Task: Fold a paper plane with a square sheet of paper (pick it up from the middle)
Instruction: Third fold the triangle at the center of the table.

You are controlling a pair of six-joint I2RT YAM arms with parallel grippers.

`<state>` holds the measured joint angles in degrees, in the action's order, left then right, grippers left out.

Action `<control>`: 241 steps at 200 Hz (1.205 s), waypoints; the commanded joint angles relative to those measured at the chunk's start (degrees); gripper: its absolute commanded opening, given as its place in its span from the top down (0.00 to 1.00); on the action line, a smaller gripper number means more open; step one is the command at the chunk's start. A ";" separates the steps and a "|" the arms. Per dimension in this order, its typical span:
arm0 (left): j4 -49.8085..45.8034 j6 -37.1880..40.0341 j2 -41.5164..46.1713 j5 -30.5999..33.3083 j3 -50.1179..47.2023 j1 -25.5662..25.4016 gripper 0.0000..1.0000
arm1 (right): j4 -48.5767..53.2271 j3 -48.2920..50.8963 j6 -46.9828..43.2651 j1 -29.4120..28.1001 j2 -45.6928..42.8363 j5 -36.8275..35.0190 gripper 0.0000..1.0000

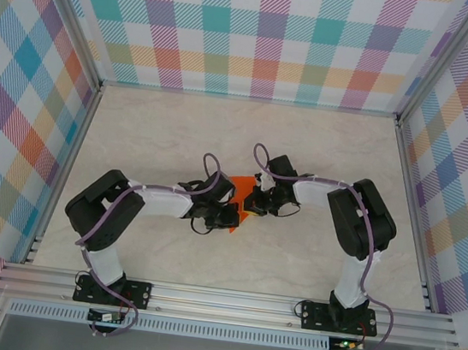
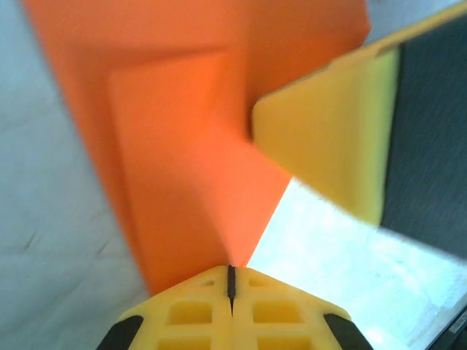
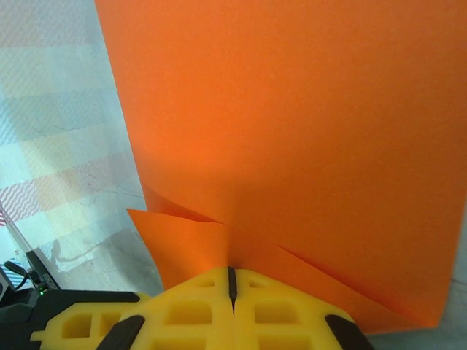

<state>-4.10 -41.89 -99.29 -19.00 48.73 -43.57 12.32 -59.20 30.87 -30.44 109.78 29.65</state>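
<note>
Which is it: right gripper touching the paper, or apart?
Touching. Right wrist view: the paper runs into the closed seam of the right gripper.

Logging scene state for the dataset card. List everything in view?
thin orange paper sheet: one, orange, creased, mid-table between the grippers
pale marbled tabletop: one, beige, under everything
plaid enclosure walls: three sides, multicolour
aluminium frame rail: silver, near edge
left arm: one, black and white, left base
right arm: one, black and white, right base
left gripper: yellow fingers, shut on the sheet
right gripper: yellow fingers, shut on the sheet
</note>
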 commanded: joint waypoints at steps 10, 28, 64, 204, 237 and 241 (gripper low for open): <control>-14.15 2.98 3.49 -0.09 -4.10 -1.79 1.00 | 5.24 1.54 0.50 0.11 4.22 -9.19 1.00; -16.30 4.11 5.83 0.80 -3.84 -1.89 1.00 | 5.11 1.72 0.59 0.14 3.96 -9.13 1.00; -14.24 3.72 10.68 4.68 0.16 -1.62 1.00 | 4.44 2.90 2.03 0.09 2.40 -7.68 1.00; -4.06 -3.95 -0.33 6.79 1.63 -3.28 1.00 | -6.02 7.43 5.10 -1.82 -8.07 0.84 1.00; -8.06 -3.48 -0.88 7.80 2.35 -3.32 1.00 | -4.99 6.82 3.23 -3.76 -6.15 0.84 1.00; -8.80 -3.44 -0.93 8.07 2.49 -3.34 1.00 | -4.83 6.81 3.15 -3.75 -5.80 0.62 1.00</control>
<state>-7.20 -45.45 -98.83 -13.28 50.26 -46.37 7.07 -52.21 36.73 -33.15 103.18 28.82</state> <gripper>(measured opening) 0.037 0.046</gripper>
